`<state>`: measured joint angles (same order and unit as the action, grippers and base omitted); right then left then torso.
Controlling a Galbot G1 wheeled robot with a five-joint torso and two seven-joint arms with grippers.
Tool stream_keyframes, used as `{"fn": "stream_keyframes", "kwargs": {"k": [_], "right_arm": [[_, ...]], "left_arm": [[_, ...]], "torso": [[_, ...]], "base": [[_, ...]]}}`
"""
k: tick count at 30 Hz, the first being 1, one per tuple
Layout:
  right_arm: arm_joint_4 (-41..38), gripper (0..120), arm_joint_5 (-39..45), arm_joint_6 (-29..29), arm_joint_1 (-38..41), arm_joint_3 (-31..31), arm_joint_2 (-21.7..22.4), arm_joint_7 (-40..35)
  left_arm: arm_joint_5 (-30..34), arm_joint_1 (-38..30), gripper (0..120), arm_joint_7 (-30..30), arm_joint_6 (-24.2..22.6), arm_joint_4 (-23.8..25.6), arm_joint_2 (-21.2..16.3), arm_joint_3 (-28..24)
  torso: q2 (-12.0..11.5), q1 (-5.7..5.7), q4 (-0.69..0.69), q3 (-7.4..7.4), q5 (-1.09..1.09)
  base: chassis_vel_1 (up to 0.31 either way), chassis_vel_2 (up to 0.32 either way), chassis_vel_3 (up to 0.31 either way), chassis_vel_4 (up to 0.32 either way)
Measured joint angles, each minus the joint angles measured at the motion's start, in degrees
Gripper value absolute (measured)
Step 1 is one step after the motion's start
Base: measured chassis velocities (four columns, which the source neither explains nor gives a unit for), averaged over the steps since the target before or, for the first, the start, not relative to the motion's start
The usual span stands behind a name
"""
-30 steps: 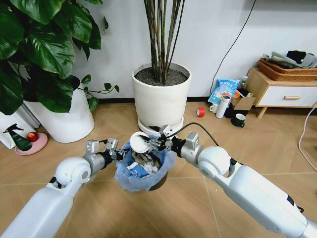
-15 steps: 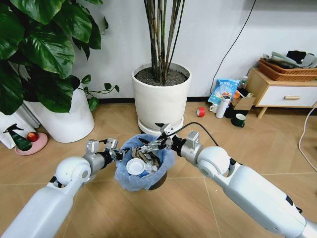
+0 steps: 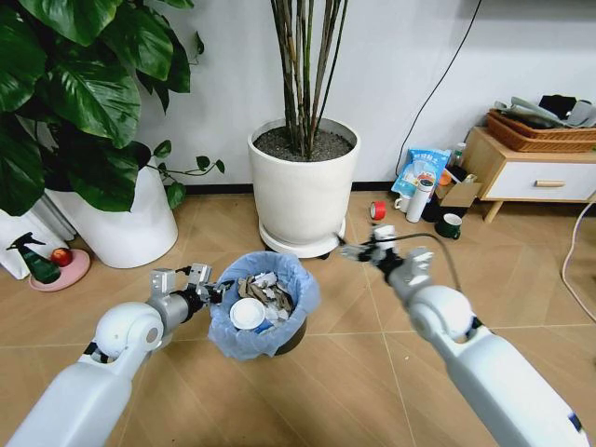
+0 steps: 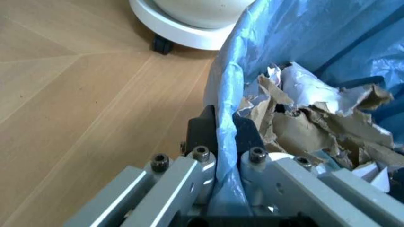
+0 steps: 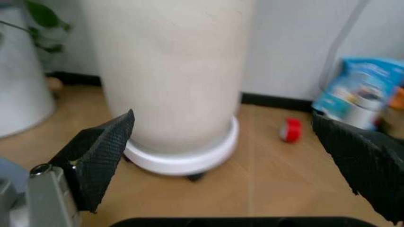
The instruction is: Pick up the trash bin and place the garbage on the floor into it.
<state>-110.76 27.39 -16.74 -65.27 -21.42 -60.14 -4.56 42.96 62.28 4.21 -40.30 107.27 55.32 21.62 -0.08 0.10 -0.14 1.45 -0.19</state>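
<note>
Across the herringbone floor (image 3: pixel 372 372), two white plant pots dominate the scene: a broad-leaved plant's pot (image 3: pixel 116 228) at the robot's left and a cane plant's pot on a wheeled base (image 3: pixel 303 186) straight ahead, with a low wooden cabinet (image 3: pixel 521 172) at the far right. Between the arms, the trash bin (image 3: pixel 259 312), lined with a light-blue bag, is gripped at its left rim by the left gripper (image 3: pixel 207 289); the left wrist view shows its two black pads closed tight on the bag's folded edge (image 4: pixel 221 127), one inside and one outside. Within the bin lies the garbage (image 3: pixel 263 296): torn brown paper, crumpled wrappers and a white round disc (image 3: pixel 248 314). A second ago that disc was held by the right gripper at the bin's mouth; half a second ago it already lay inside; now the right gripper (image 3: pixel 365 250) has drawn away to the right, and the right wrist view shows its jaws spread wide and empty. No loose litter is visible on the floor near the bin, which suggests the collecting is at or near completion. A red tape roll (image 3: pixel 377 210) remains near the cabinet.
</note>
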Motion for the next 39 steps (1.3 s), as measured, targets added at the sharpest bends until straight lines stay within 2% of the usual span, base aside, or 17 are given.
{"fn": "stream_keyframes", "kwargs": {"k": [6,9,19,39], "right_arm": [[-5.6,100,-5.3,-0.3,-11.4,-6.6,-5.0,-0.1],[-7.1,100,-6.4,-0.2,-13.9,-8.0,-5.8,-0.1],[-11.6,100,-7.7,-0.2,-18.6,-11.1,-6.7,0.0],[-12.2,100,-8.0,0.3,-19.7,-11.2,-7.1,0.2]], "left_arm": [[-0.2,0.2,0,0.0,0.1,0.3,0.4,0.1],[-0.4,0.3,0,0.0,0.1,0.4,0.5,0.1],[-0.7,1.1,0,-0.1,0.2,1.9,1.0,0.2],[-1.4,2.3,0,-0.2,0.2,2.9,1.3,0.3]], "torso": [[0.0,0.0,0.0,0.0,0.0],[0.0,0.0,0.01,0.0,0.02],[0.0,0.0,0.01,0.0,0.01],[0.0,0.0,0.01,0.01,0.01]], "base": [[0.0,0.0,0.0,0.0],[0.0,0.0,0.0,0.0],[0.046,0.017,-0.047,-0.02],[0.145,0.018,-0.143,-0.015]]}}
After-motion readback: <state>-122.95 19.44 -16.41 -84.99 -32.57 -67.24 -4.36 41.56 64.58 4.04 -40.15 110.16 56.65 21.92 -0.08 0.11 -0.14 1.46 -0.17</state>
